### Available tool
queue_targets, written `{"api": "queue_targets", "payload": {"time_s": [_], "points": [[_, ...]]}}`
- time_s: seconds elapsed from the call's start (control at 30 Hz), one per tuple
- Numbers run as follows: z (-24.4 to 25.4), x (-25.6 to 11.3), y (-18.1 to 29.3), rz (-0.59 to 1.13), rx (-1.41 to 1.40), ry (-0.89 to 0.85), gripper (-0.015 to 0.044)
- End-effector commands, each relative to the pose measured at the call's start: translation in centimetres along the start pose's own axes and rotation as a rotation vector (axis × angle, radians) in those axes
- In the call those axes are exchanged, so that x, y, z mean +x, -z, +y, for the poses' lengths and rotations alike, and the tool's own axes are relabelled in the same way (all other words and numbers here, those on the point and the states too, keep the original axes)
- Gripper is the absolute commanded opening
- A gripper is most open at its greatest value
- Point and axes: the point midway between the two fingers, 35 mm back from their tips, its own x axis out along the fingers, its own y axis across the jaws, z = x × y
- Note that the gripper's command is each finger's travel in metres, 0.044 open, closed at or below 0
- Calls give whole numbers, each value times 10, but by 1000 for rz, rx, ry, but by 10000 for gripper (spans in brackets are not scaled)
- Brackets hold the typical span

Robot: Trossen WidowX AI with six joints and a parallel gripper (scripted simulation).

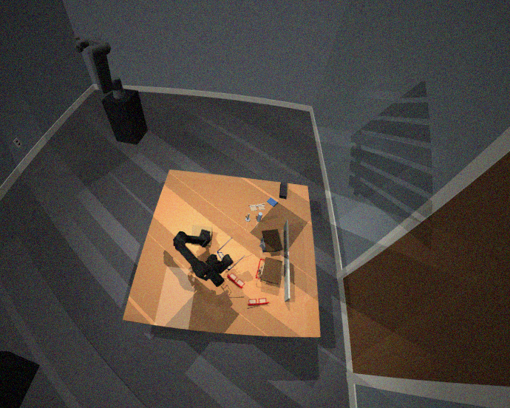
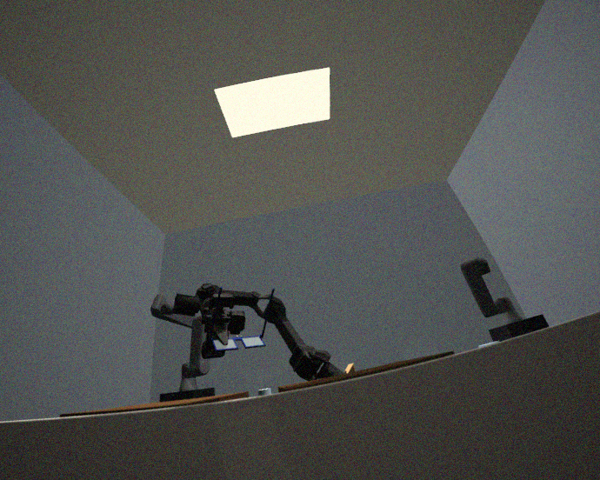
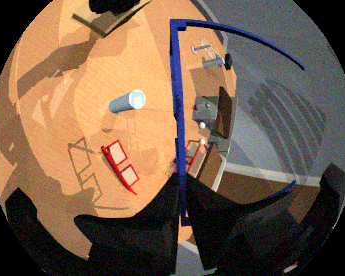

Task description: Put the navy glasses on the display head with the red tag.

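Observation:
My gripper (image 2: pixel 224 343) (image 3: pixel 179 177) is shut on the navy glasses (image 1: pixel 225 244) (image 2: pixel 238 338) (image 3: pixel 176 85), holding the front frame near one lens, high above the table. In the exterior view the front is nearly level and both temples stick up; in the wrist view the temples point right, away from the frame. A grey display head (image 3: pixel 208 112) with a small red spot, perhaps the tag, stands beyond the frame under a brown panel (image 1: pixel 271 240) (image 3: pixel 224 112). The other head, mostly hidden under its brown panel (image 1: pixel 272 270), wears red glasses (image 1: pixel 258 268) (image 3: pixel 197 156). The navy glasses touch neither head.
Red glasses (image 1: pixel 235 280) (image 3: pixel 120 167) lie below the arm, another red pair (image 1: pixel 258 301) near the front. A pale cylinder (image 3: pixel 125 102) stands nearby. A long upright panel (image 1: pixel 287 263) stands behind the heads. A blue item (image 1: pixel 272 202) and a black box (image 1: pixel 283 190) are farther off.

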Motion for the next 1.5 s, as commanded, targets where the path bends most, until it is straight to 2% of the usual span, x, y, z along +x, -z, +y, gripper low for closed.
{"api": "queue_targets", "payload": {"time_s": [0.0, 0.63, 1.1, 1.47], "points": [[0, 0, 0, 2, 5, -2, 0], [0, 2, 0, -7, 14, -6, 0], [-8, 63, -10, -183, 220, -188, 0], [-21, 106, -28, -224, 331, -396, 0]]}}
